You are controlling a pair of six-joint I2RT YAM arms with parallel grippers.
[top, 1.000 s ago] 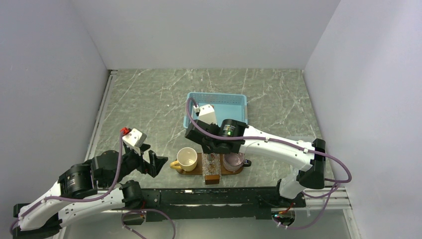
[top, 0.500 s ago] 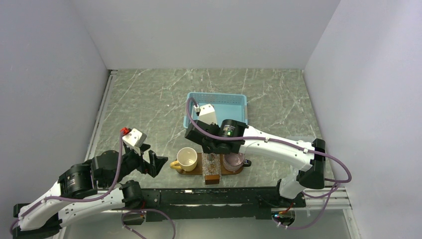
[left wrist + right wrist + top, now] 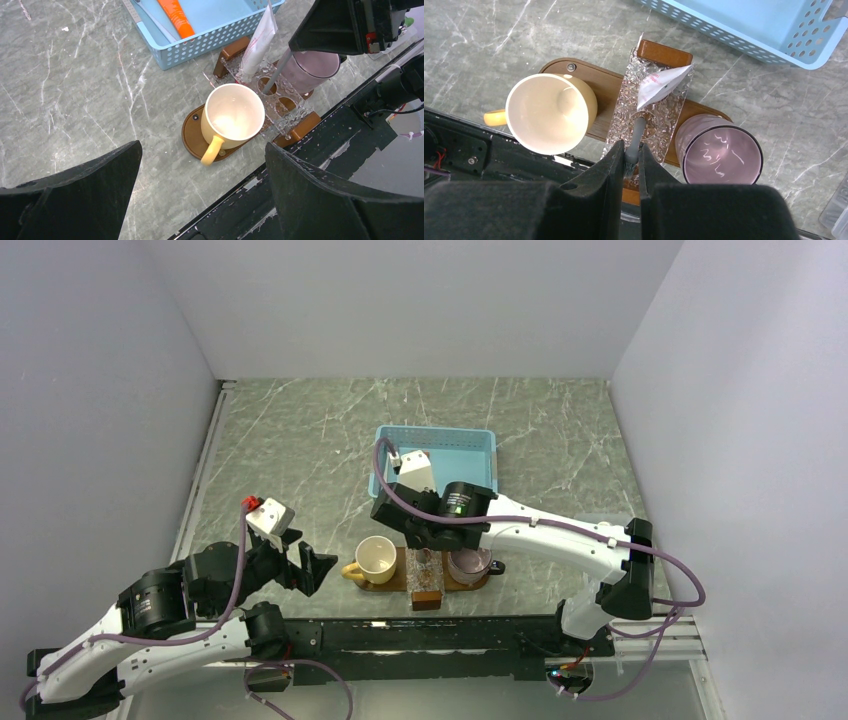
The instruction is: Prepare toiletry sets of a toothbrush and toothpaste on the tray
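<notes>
The dark-brown tray [image 3: 600, 83] [image 3: 191, 134] [image 3: 401, 570] lies near the front edge. On it stands a clear holder [image 3: 655, 117] between a yellow mug [image 3: 549, 112] and a purple cup [image 3: 718, 149]. A white toothpaste tube [image 3: 659, 84] [image 3: 260, 42] stands in the holder. My right gripper [image 3: 631, 150] [image 3: 425, 537] is shut on the bristle end of a grey-blue toothbrush [image 3: 638, 131] [image 3: 275, 74], whose lower end is in a holder hole. Left of the tray, my left gripper [image 3: 202, 147] [image 3: 308, 567] hangs open, holding nothing.
The light-blue mesh basket [image 3: 436, 443] [image 3: 215, 37] sits just behind the tray. It holds an orange tube [image 3: 175, 14] and a slim pale-blue stick [image 3: 154, 21]. A small clear plastic box [image 3: 836, 210] is at the tray's right. The black base rail [image 3: 420, 635] runs along the near edge.
</notes>
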